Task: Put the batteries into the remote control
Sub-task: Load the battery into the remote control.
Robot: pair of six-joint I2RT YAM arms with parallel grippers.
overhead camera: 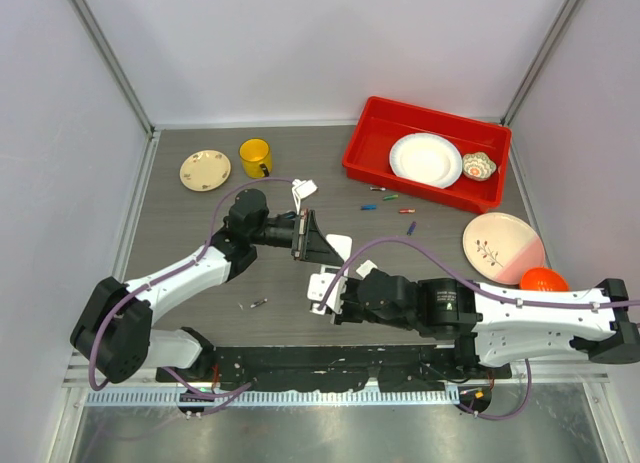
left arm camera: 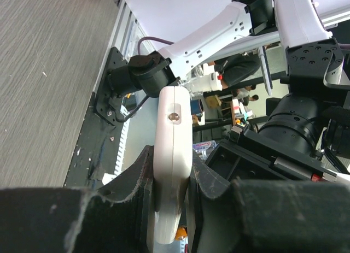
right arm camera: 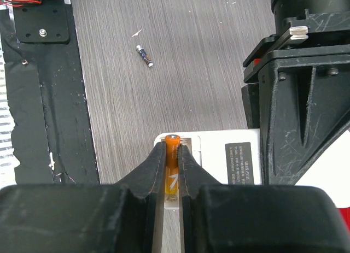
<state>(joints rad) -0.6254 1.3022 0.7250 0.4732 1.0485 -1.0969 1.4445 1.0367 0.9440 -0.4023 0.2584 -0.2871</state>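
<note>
1. The left gripper [left arm camera: 173, 179] is clamped on the remote [left arm camera: 174, 127]. I see the remote held on edge, with its lower part sandwiched between the two pads and the rest projecting clear beyond the fingertips. In the overhead view it sits above the middle of the table [overhead camera: 200, 243], at the tip of the left arm.

2. The right gripper [right arm camera: 173, 150] is closed on an orange battery [right arm camera: 172, 176]. The battery lies lengthwise between the jaws, its capped end just past the fingertips.

3. From the right wrist I see the held battery over the end of the remote's white back, just beside a printed label [right arm camera: 239, 163]. I cannot tell whether battery and remote are touching.

4. The loose batteries [overhead camera: 390, 196] are scattered on the table between the remote and the red bin [overhead camera: 370, 118]. A single battery [overhead camera: 258, 304] lies apart, near the left arm.
</note>
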